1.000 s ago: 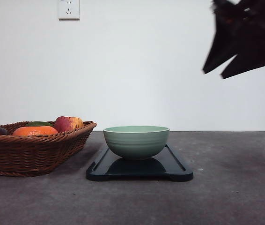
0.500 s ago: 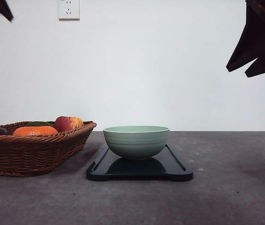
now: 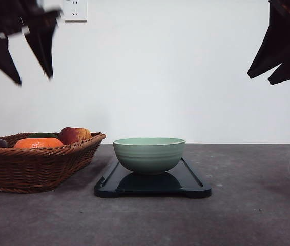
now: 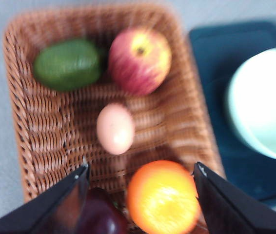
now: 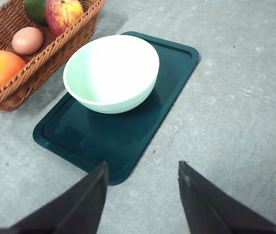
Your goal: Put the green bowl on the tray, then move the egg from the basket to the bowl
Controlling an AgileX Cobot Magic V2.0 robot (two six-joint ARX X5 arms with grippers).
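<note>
Wicker basket sits on the grey table at the left, with the dark tray just beside it; the green bowl stands upright on the tray, toward the end nearer the basket in the right wrist view, and it looks empty there. Inside the basket the egg lies on the woven floor near the middle, apart from its neighbours; a red-yellow apple and a dark green fruit lie side by side beyond it, an orange lies near the rim closest to the tray, and a dark purple item, too blurred to name, sits next to the orange.

The left gripper hangs high above the basket, its two fingers spread wide and holding nothing; in the left wrist view the finger tips frame the orange and the purple item, with the egg between and beyond them. The right gripper hangs high at the right side, well clear of the table, fingers parted and empty; its wrist view looks down on the tray's near corner, the bowl and the basket's edge.
</note>
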